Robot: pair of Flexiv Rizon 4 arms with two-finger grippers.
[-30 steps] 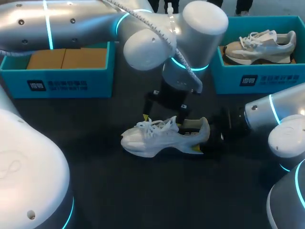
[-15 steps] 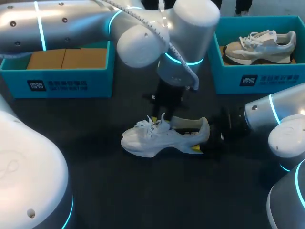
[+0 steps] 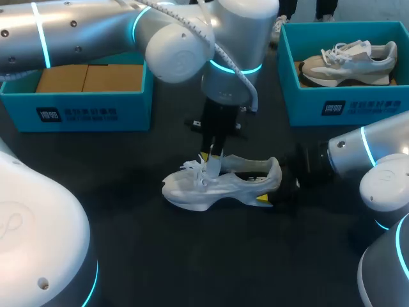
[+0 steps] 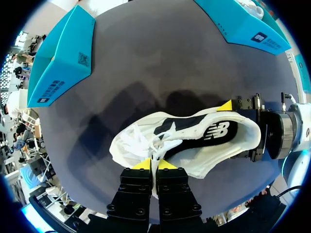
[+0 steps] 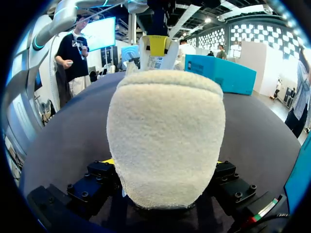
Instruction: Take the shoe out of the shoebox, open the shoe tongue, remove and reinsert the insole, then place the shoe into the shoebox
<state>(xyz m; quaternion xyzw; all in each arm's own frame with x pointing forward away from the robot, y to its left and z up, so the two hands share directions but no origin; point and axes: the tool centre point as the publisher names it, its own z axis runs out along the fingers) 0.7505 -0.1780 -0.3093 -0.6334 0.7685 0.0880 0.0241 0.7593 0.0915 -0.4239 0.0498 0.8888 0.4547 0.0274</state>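
Observation:
A white shoe (image 3: 220, 184) stands upright on the dark table, toe to the left. My left gripper (image 3: 212, 157) comes down from above and is shut on the shoe tongue (image 4: 154, 154), a thin white strip pinched between its yellow tips (image 4: 142, 164). The dark insole (image 4: 214, 133) shows inside the opening. My right gripper (image 3: 271, 185) reaches in from the right and is shut on the shoe's heel (image 5: 165, 136), one finger on each side. An open teal shoebox (image 3: 77, 112) with a brown cardboard lining sits at the back left.
A second teal box (image 3: 345, 105) at the back right holds another pale shoe (image 3: 348, 62). My left arm's big elbow (image 3: 185, 51) hangs over the middle of the table. Dark tabletop lies bare in front of the shoe.
My left gripper went from wide open around the tongue to shut on it. The left arm drifted a little to the left. The right arm and the shoe's heel stayed put.

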